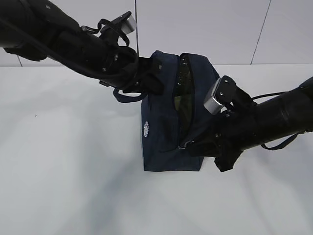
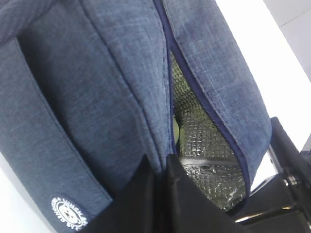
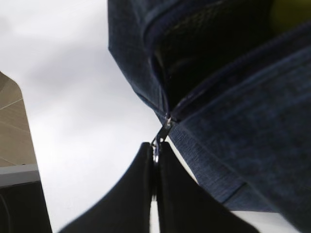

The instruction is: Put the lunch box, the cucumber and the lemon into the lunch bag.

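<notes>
Both grippers hold the bag [image 1: 164, 142].
Left gripper [image 2: 160, 182] pinches its top edge; right gripper [image 3: 155, 160] is clamped on the ring pull [image 3: 158, 141].

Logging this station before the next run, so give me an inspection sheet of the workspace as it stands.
Surface: white table, bare where visible.
Job's things: navy lunch bag standing on the table, zipper partly open, quilted silver lining showing; something yellowish inside, unclear. Lunch box, cucumber: not seen.
Clutter: nothing seen.
Grippers: left gripper shut on the bag's edge; right gripper shut on the zipper pull.
Cables: black cable on the right arm.
Surroundings: white panelled wall.
</notes>
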Available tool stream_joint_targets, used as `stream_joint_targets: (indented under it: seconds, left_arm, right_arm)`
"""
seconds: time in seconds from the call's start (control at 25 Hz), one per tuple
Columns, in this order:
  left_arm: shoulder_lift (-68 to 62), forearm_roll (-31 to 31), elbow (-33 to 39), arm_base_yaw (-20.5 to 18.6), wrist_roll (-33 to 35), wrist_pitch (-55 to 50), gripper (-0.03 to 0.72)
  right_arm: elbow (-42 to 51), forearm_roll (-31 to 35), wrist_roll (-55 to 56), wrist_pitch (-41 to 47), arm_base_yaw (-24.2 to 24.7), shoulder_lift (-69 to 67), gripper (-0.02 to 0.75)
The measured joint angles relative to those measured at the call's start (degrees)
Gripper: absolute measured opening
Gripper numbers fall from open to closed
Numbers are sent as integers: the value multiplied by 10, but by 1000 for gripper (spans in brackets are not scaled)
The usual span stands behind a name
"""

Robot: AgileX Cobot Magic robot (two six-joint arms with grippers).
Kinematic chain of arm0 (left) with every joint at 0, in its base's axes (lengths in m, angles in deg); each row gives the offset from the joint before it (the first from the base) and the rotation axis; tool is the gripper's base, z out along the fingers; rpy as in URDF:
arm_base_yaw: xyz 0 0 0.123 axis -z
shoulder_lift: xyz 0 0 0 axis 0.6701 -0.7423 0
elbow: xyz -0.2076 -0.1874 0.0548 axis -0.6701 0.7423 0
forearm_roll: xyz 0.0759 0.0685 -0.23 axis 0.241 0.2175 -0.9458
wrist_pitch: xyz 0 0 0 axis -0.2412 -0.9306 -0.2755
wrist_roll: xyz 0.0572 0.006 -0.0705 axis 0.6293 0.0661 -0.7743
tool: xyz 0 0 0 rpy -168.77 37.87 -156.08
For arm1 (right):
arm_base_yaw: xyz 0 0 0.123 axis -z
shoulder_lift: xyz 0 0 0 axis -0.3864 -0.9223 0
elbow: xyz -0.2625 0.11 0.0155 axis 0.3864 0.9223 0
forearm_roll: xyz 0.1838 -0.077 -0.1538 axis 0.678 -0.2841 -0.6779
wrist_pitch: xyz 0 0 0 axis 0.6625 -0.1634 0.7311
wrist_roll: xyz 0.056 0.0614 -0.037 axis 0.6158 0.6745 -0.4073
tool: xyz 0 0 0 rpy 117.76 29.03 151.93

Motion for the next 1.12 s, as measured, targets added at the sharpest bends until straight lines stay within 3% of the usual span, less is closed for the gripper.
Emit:
stream_joint_targets:
  seconds: [1.12]
  left_arm:
    - [0, -1, 0, 0, 0, 2, -3]
  right_arm:
    - [0, 94, 22, 14, 0, 31, 1]
